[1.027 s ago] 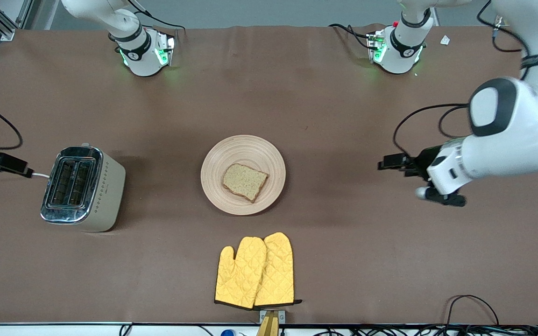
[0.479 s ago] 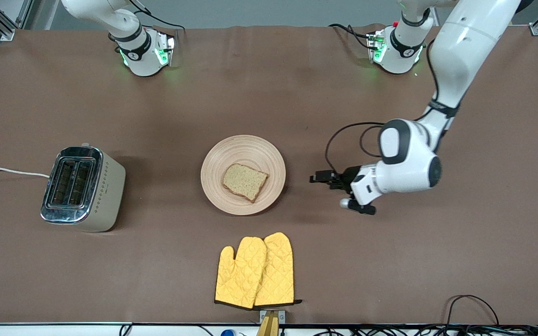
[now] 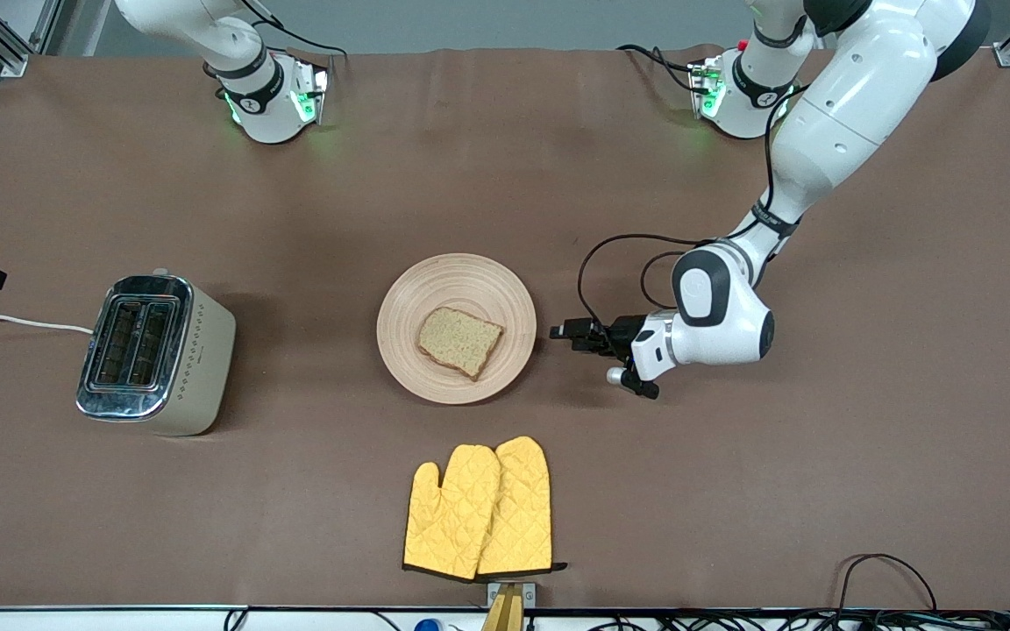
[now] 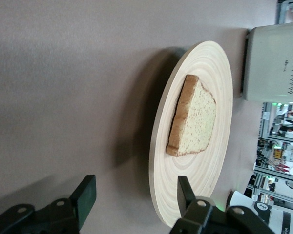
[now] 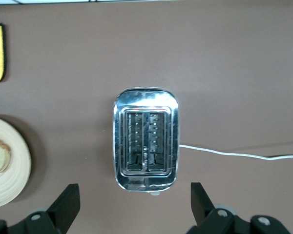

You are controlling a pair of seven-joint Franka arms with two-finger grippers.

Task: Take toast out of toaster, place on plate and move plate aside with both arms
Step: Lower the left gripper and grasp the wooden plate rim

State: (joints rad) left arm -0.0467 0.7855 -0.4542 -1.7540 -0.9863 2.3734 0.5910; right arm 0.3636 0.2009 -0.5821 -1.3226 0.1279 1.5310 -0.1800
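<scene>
the toaster stands on the worktop toward the right arm's end from the plate, with the right hand spread wide above it. the round pale wooden plate, ringed with grooves, carries the toast, a speckled brown slice with darker crust. just beside the plate's rim toward the left arm's end, the left hand is released, holding nothing.

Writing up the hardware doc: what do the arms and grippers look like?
Left arm: glossy white rounded shells, black joint bands, looping black cable to the wrist. Left gripper: small, black, two flat matte fingers. Right gripper: the same black fingers. Bases white, lit green.
</scene>
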